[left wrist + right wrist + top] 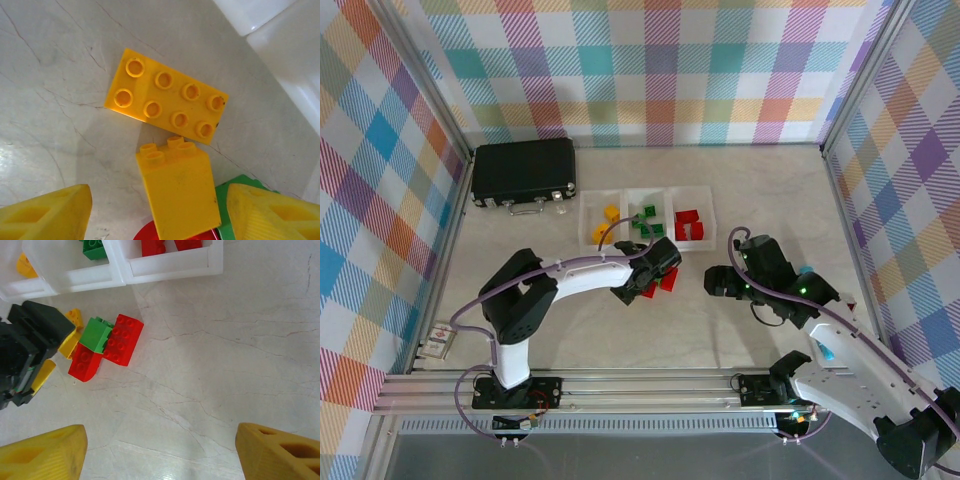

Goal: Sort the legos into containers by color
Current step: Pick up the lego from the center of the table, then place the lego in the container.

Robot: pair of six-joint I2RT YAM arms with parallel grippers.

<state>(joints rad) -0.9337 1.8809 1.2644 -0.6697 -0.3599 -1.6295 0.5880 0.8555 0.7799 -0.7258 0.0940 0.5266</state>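
From above, you have the pale, veined table (544, 344) carrying three joined translucent white trays (588, 235) with low walls. There are yellow bricks (610, 214) in the left one, green bricks (646, 222) in the middle and red bricks (689, 226) in the right. A hard black case (523, 175) lies to their left. Your left end effector (648, 280) sits low over loose red bricks (666, 282) just in front of the trays, and the right end effector (718, 283) hangs beside them, apart. The left wrist camera gives you detail that the overhead view hides under the arm. A flat yellow eight-stud brick (167, 102) lies studs up on the stone-like surface. Just beside it a taller glossy four-stud yellow brick (180, 195) lies on its side. This taller brick sits between the wedge-shaped yellow fingers (50, 215), which are spread, with neither one visibly touching it. A loose green brick (245, 181) peeks out behind it. From the right wrist camera you can read the pile from the other side: a red eight-stud brick (124, 339) leans against the green one, with a second red brick (85, 362) below. The left arm's black head is right beside them. The right end effector's own fingers (280, 450) are spread wide over bare table, holding nothing.
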